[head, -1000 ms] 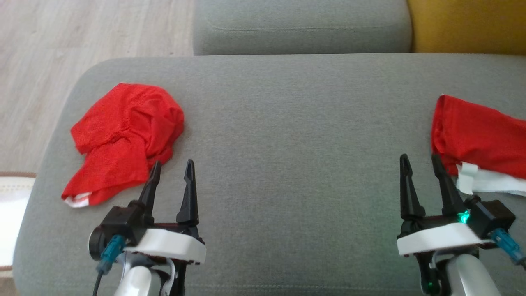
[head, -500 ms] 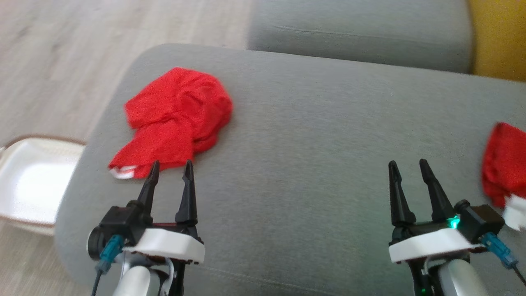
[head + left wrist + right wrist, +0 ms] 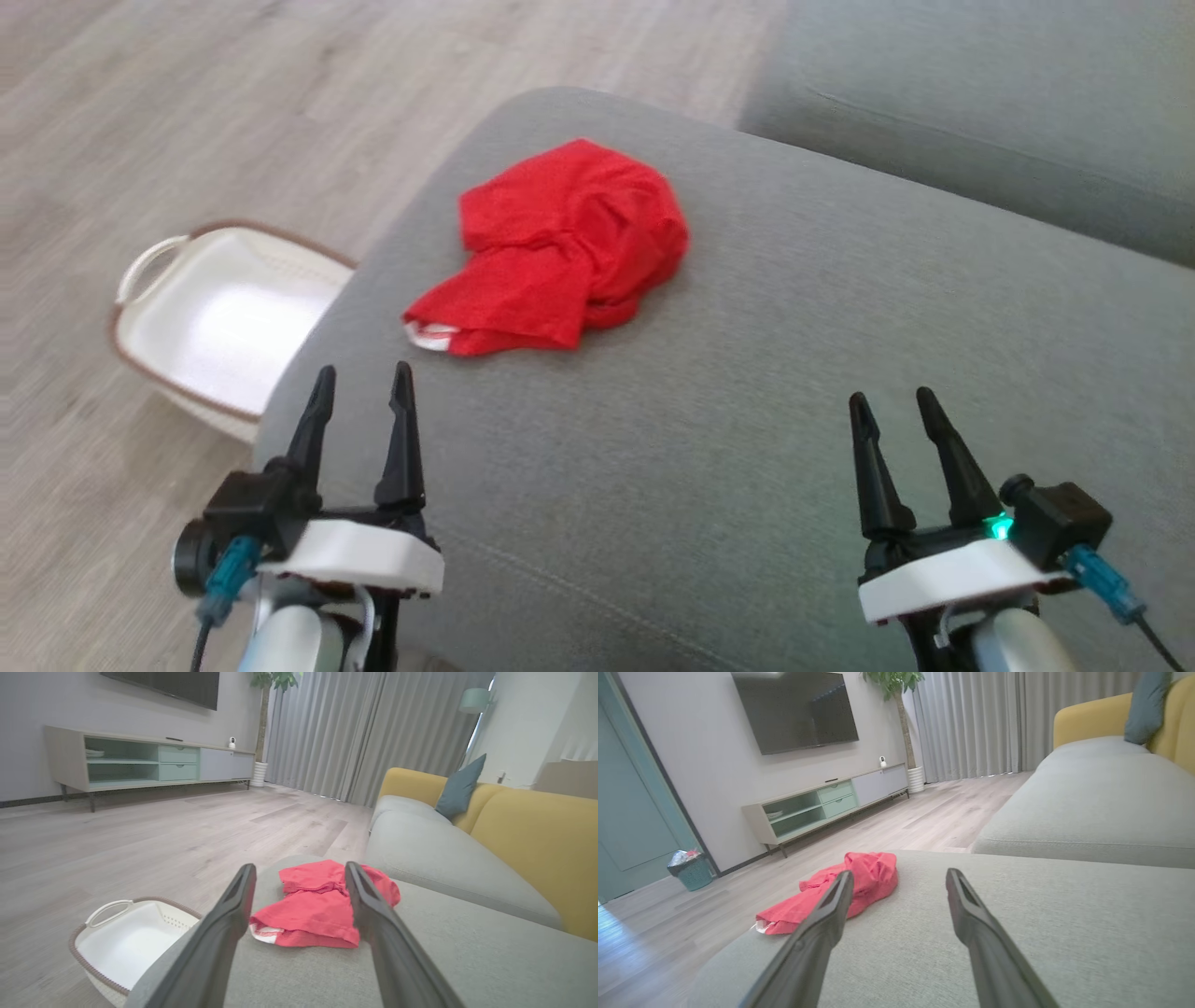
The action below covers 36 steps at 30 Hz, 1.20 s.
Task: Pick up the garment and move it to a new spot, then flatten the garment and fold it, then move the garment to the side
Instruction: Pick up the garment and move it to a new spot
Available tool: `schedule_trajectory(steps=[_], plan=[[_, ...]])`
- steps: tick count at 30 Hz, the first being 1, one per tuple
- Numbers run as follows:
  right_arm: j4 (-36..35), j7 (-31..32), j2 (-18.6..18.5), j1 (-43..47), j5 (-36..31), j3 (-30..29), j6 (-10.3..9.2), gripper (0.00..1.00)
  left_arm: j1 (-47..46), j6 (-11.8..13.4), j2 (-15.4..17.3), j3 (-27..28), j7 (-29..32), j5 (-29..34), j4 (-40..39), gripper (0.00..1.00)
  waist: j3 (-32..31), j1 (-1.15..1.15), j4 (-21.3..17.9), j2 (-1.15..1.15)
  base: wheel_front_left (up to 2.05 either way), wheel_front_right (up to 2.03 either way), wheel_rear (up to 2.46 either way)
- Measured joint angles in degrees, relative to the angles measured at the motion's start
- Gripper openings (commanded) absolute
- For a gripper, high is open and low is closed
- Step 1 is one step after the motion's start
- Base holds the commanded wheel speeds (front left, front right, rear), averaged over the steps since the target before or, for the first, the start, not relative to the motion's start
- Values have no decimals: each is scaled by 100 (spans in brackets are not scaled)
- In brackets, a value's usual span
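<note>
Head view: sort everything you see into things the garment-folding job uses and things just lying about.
In the job: red garment; left gripper; right gripper; grey sofa seat under the garment.
Lying about: white basket; wooden floor.

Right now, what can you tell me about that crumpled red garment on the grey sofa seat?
The crumpled red garment looks like thin fabric, bunched in a loose heap with overlapping folds, not spread flat. A white trim peeks out at its near corner. It lies on the grey fabric sofa seat, near its rounded end. Only the seat touches it; the left gripper and right gripper hover short of it, open.
</note>
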Motion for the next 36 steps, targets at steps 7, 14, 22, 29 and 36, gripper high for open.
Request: schedule_trajectory(steps=[7,14,22,29,36], plan=[[58,0,1,-1,31,85,0,100,130,1,3,98,0,25,-2,100,-15,0,265,0,0,0,0],[69,1,1,-1,29,93,0,100,124,12,3,328,-1,62,-18,100,71,0,147,0,0,0,0],[-132,99,2,-108,-198,-93,0,100,-337,-140,69,891,-1,121,94,100,463,0,-127,0,0,0,0],[-697,371,0,-467,-559,-521,0,100,-1653,-471,577,1023,255,179,1098,100,1104,0,-407,0,0,0,0],[-1481,737,-5,-797,-853,-804,0,100,-3332,-1101,1059,782,1099,74,2354,100,1841,0,-701,0,0,0,0]])
